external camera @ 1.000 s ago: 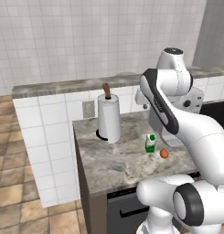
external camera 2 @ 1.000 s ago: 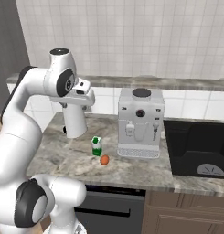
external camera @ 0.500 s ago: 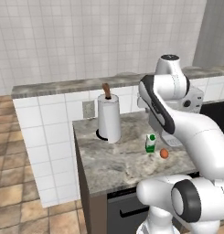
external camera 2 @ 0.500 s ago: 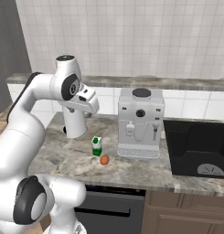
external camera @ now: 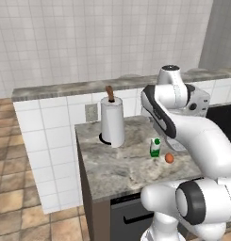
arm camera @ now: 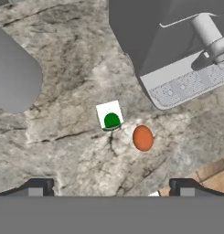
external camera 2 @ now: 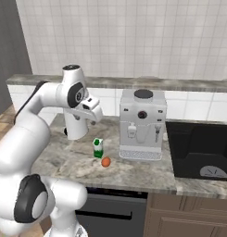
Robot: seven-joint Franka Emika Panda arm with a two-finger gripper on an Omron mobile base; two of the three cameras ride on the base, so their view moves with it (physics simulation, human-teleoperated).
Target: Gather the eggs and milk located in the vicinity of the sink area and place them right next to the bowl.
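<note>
One milk carton and one egg on the marble counter

The milk point(arm camera: 110, 118) is seen upright, with a single egg point(arm camera: 142, 137) just beside it, apart, near the counter's point(external camera 2: 147, 173) front edge. One coffee machine point(external camera 2: 141, 124) and one paper-towel roll point(external camera: 112, 121) flank them. The gripper point(arm camera: 111, 186) is held above, fingers wide apart, empty. Bare stone lies around both.

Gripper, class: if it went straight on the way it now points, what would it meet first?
Probably the milk or the bare counter beside it. The open gripper looks down with the egg slightly off centre. Depth is unclear.
</note>
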